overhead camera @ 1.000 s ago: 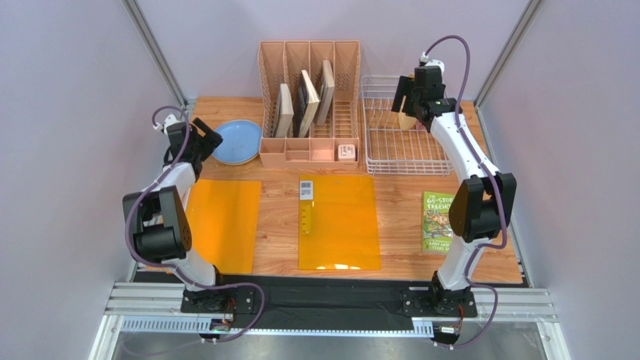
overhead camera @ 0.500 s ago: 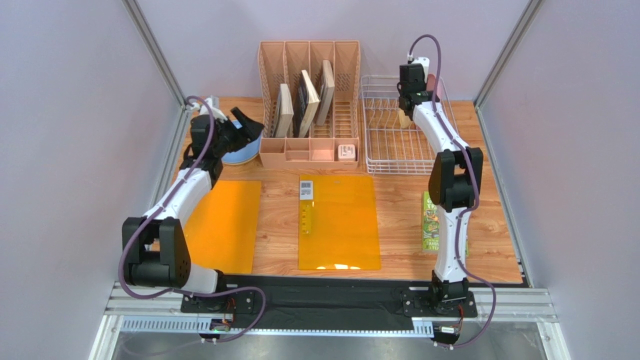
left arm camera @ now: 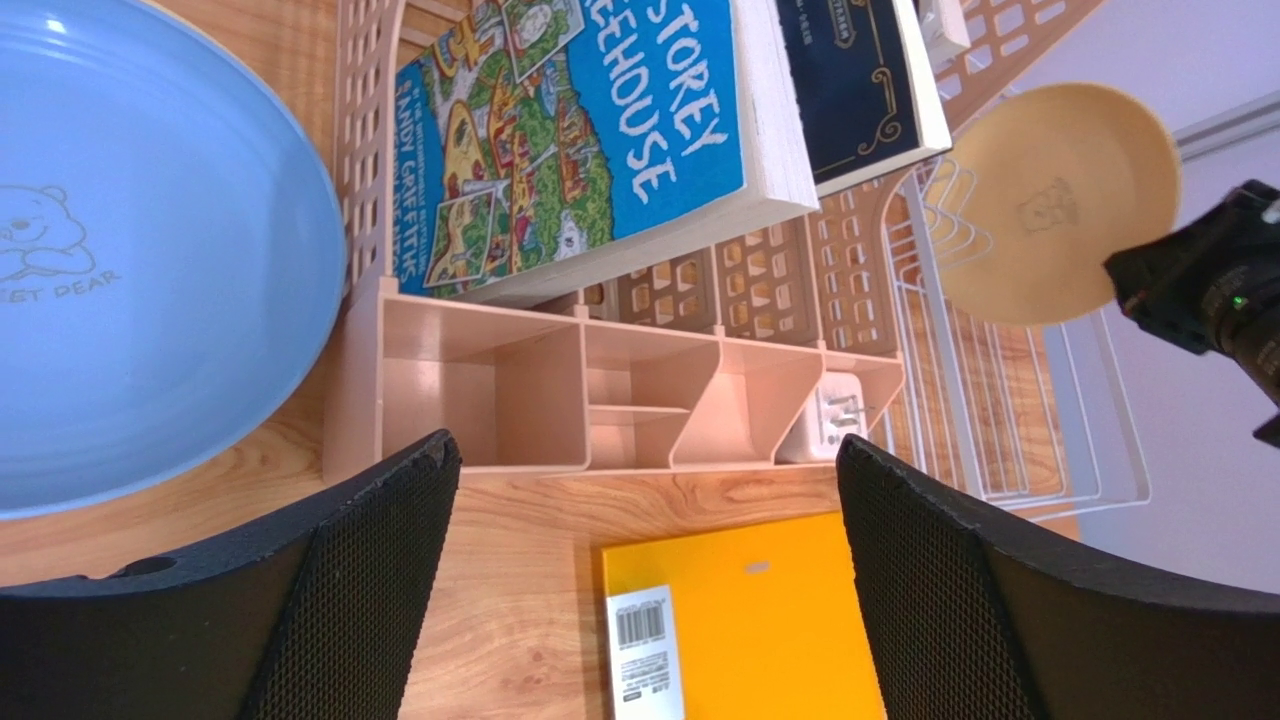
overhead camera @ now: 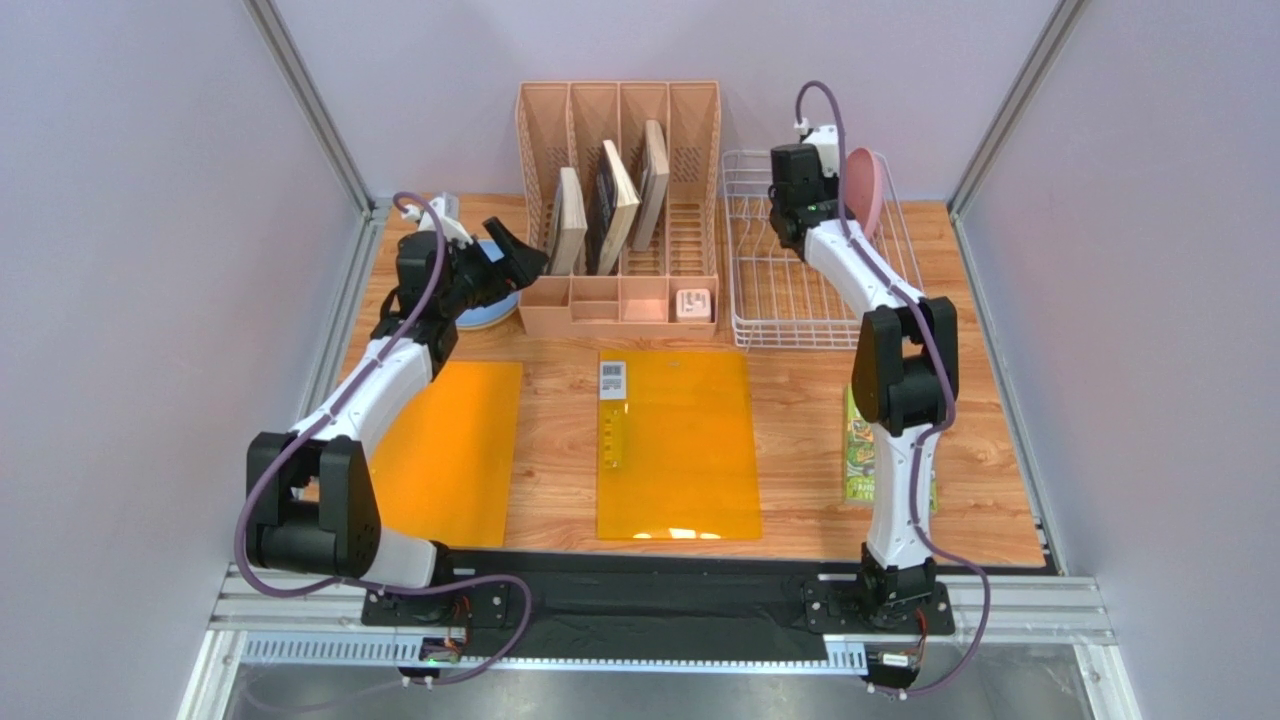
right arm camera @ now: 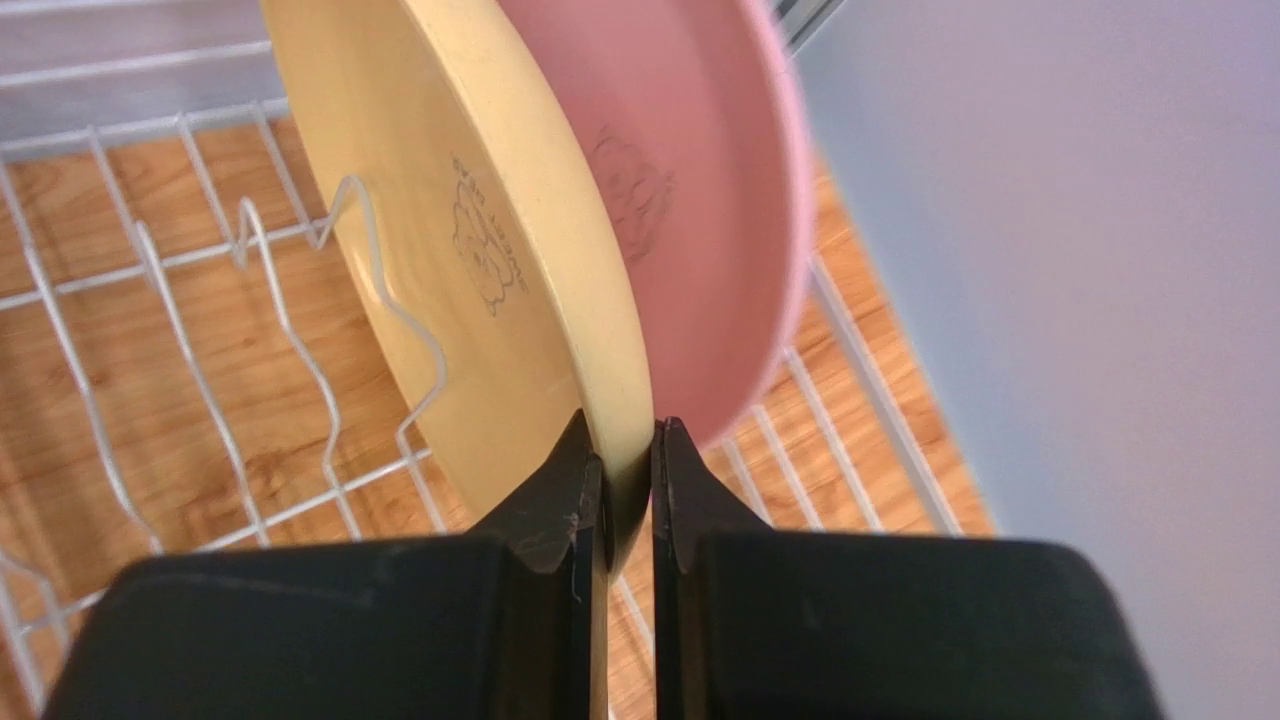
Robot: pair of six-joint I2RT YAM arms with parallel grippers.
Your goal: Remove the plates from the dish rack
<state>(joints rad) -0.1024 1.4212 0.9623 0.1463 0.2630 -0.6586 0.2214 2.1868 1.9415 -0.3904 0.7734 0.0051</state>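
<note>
In the right wrist view my right gripper (right arm camera: 628,450) is shut on the lower rim of a yellowish-tan plate (right arm camera: 451,225). That plate stands on edge in the white wire dish rack (right arm camera: 181,255). A pink plate (right arm camera: 706,195) stands right behind it, close against it. From above, the right gripper (overhead camera: 804,203) is at the back of the dish rack (overhead camera: 781,318), with the pink plate (overhead camera: 866,183) beside it and the tan plate hidden. A light blue plate (left arm camera: 135,270) lies flat on the table at the left. My left gripper (left arm camera: 646,450) hovers open and empty beside it.
A pink-beige slotted organizer (overhead camera: 619,195) with several books stands between the blue plate (overhead camera: 469,312) and the rack. Two orange sheets (overhead camera: 676,443) (overhead camera: 446,450) lie on the wooden table. A green book (overhead camera: 869,443) lies at the right, partly under the right arm.
The right gripper reached further back into the rack and closed on the tan plate's rim. The left arm stretched out towards the organizer, over the blue plate, jaws wide.
</note>
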